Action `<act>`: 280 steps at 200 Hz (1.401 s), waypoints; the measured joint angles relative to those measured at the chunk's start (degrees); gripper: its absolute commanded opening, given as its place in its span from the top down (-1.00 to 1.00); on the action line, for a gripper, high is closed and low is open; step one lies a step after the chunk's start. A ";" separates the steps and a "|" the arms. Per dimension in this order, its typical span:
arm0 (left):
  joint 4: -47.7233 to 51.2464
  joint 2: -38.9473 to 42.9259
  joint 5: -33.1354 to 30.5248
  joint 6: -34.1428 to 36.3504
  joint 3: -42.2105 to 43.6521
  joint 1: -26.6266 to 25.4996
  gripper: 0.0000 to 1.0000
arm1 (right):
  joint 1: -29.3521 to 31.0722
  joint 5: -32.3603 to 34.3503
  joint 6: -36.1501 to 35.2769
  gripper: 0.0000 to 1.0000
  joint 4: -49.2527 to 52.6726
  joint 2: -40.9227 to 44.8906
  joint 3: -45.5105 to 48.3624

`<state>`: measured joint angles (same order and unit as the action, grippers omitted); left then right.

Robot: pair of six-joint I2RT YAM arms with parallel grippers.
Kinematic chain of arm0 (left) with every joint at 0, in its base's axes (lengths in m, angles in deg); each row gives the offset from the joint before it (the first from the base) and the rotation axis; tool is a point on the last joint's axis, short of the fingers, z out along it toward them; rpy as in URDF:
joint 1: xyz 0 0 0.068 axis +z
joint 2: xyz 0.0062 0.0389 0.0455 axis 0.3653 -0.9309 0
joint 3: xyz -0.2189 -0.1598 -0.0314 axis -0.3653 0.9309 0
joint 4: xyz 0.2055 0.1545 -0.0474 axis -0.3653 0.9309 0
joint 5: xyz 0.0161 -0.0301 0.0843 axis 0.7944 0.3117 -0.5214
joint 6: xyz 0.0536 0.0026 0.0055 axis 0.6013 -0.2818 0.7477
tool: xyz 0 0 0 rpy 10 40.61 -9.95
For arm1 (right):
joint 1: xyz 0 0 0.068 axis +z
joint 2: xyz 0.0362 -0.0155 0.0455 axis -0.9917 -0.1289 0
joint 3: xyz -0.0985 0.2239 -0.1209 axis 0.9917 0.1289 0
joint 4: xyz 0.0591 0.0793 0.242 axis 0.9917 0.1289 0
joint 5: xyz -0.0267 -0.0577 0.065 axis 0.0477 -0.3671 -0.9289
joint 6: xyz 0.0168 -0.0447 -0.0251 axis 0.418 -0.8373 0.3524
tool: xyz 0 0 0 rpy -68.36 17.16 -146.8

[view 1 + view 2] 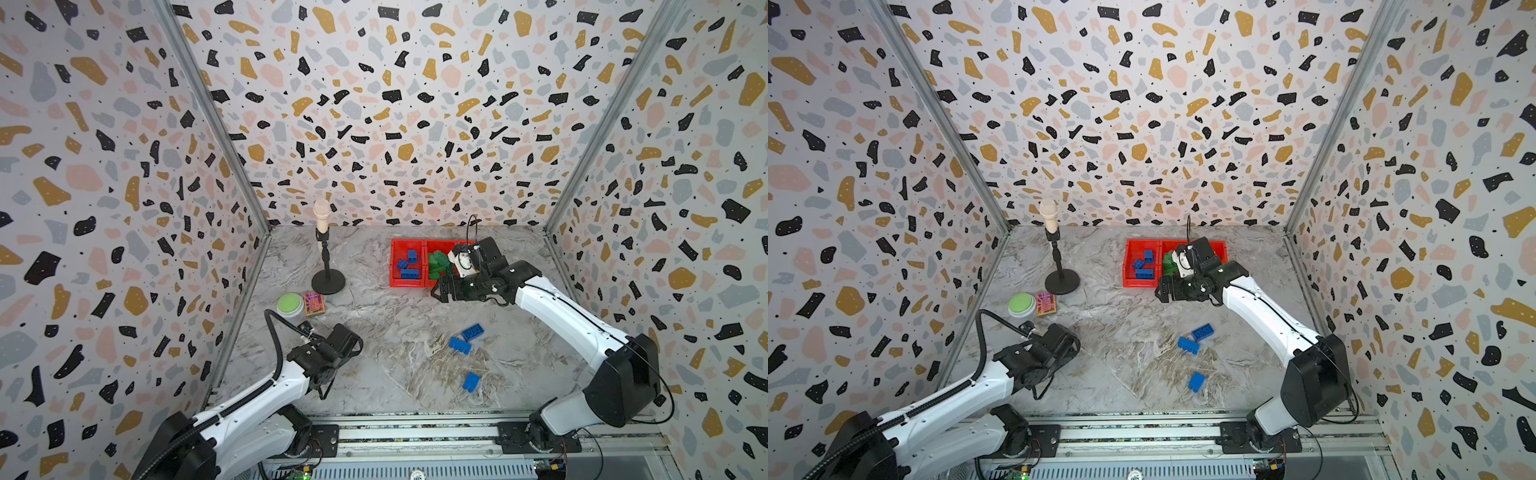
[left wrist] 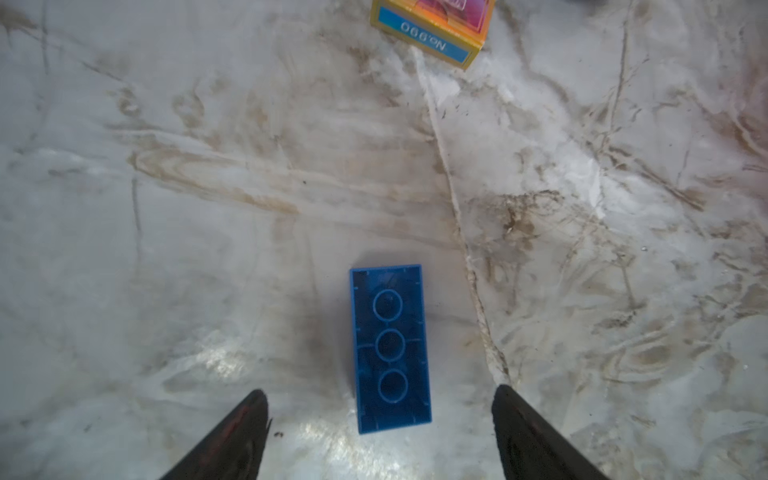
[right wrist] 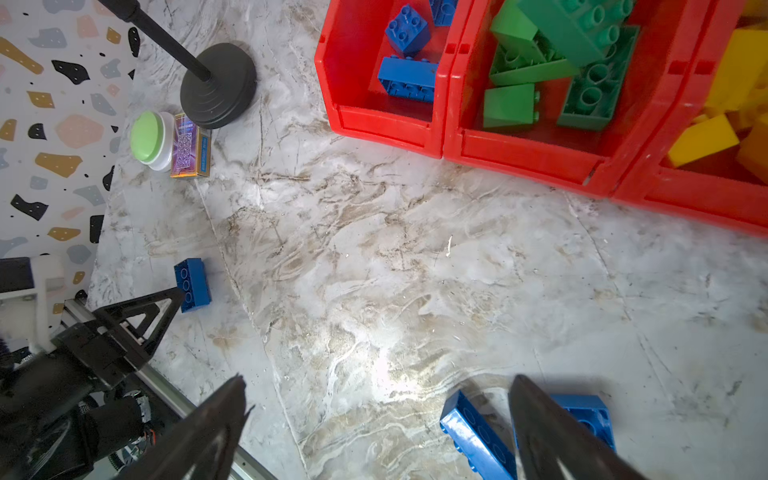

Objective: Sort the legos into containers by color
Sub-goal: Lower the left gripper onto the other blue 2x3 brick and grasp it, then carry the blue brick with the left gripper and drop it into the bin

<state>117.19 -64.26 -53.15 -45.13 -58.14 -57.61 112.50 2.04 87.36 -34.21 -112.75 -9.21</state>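
Lining up a pick looks to me like the step in hand. In both top views the red bins stand at the back of the marble table, with blue bricks in the end one, green bricks in the next, and the third mostly hidden behind my right arm. Three loose blue legos lie well apart from the bins, and the right gripper hovers just in front of the bins. From the left wrist, the left gripper has its jaws apart and empty, flanking the near end of a fourth blue brick without touching it. That brick lies studs down, hollow underside up, with its long axis pointing straight away from the gripper, so the jaws span its short width. I judge the next move calls for a short descent, a squeeze, then a carry to the bin with the blues. From the right wrist, the right gripper's jaws are spread wide on nothing, two loose legos lie near one finger, and yellow bricks show in the third bin.
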 measured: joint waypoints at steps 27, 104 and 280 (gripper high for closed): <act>-2.95 -3.28 0.04 -0.15 1.53 0.04 -0.58 | 0.00 0.26 -0.04 -0.98 0.11 0.28 0.00; -9.64 -11.72 0.07 5.49 0.92 5.03 0.52 | 0.00 2.71 0.42 -0.98 1.31 4.46 0.37; -1.22 -67.69 1.53 37.79 -82.62 2.99 0.55 | -3.72 11.23 8.00 -0.98 6.23 15.67 6.78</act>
<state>115.97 -131.95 -51.62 -7.34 -140.76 -54.62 108.79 13.27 95.36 -27.98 -97.08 -2.44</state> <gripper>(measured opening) 0.336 0.989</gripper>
